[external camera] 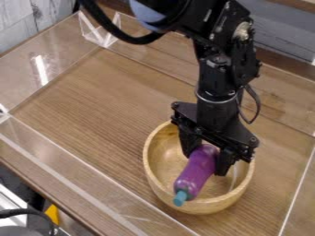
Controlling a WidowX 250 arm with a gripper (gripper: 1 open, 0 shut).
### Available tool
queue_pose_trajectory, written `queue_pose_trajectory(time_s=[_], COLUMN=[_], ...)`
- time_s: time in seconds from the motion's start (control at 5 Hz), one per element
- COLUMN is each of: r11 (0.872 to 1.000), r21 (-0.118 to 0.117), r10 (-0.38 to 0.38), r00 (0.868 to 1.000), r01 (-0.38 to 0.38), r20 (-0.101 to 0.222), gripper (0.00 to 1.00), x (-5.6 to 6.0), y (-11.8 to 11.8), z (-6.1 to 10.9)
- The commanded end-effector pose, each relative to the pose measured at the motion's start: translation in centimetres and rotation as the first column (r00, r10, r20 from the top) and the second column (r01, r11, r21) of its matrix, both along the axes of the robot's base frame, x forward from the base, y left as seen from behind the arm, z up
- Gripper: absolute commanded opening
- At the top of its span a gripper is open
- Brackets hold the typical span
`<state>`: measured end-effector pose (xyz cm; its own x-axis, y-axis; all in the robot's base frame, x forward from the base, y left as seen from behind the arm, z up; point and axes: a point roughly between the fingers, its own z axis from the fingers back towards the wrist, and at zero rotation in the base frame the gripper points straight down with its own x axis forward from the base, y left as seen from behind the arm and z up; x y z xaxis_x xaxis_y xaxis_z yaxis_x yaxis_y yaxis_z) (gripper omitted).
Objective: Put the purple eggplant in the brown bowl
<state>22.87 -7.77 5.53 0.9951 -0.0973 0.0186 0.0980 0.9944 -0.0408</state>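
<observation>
The brown bowl (161, 175), round light wood with thick walls, sits on the table near the front right. Inside it the purple eggplant (196, 171) leans at a slant, its teal stem tip (180, 195) low toward the front rim. My gripper (208, 154) points straight down into the bowl and is shut on the eggplant's upper end, one black finger on each side of it. That upper end is hidden between the fingers.
Clear acrylic walls (74, 198) fence the wooden table (105, 101) on the left, front and right. The bowl stands close to the front and right walls. The black arm (222, 55) rises above the bowl toward the back.
</observation>
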Motion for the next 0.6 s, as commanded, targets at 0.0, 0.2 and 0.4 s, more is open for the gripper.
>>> queue_pose_trajectory(time_s=[0.0, 0.2, 0.4], r11=[1.0, 1.0, 1.0], r21=[-0.019, -0.02, -0.021], r10=[0.002, 0.004, 0.006], r00=[0.998, 0.998, 0.998], r01=[-0.001, -0.003, -0.005], r20=[0.056, 0.057, 0.058], gripper=[0.0, 0.0, 0.0], x=[1.01, 1.0, 1.01], y=[-0.57, -0.58, -0.58], z=[1.38, 1.45, 1.51])
